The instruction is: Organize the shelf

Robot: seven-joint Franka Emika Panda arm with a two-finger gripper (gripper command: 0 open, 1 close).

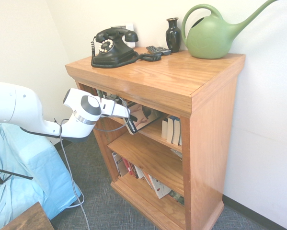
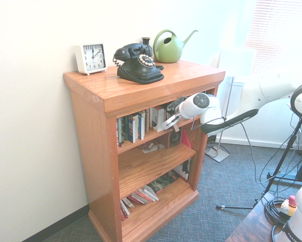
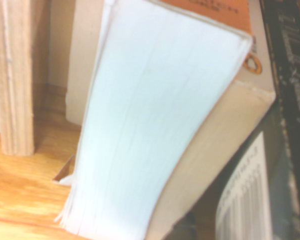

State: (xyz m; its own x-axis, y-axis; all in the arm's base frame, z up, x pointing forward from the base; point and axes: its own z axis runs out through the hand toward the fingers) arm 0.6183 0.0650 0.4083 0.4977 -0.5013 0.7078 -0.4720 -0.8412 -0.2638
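I'm operating one white arm, and it is reaching from the left, in the first exterior view, to the upper level of one waist-high bookcase point(image 1: 210, 129). The bookcase is standing against the wall, showing warm orange-brown wood with visible grain, a thick overhanging top and a plinth base. I'm counting three inner levels, all open at the front.

I'm seeing the gripper point(image 1: 124, 112) beside a tilted dark-covered book point(image 1: 142, 117) at the upper opening; I cannot tell whether it is released, clenched or grasping that book.

On top, from that same view, one black rotary telephone point(image 1: 113, 50) is sitting at the left, with one white square clock point(image 2: 92, 58) behind it. One dark vase point(image 1: 173, 36) is standing on the far side, and one green watering can point(image 1: 210, 38) is resting at the right.

Books are filling parts of the upper and bottom levels, several leaning; I cannot make out their full number. Up close, the wrist view is showing one thick book with pale page edges point(image 3: 144, 110) and one barcode label point(image 3: 247, 200), both blurred.
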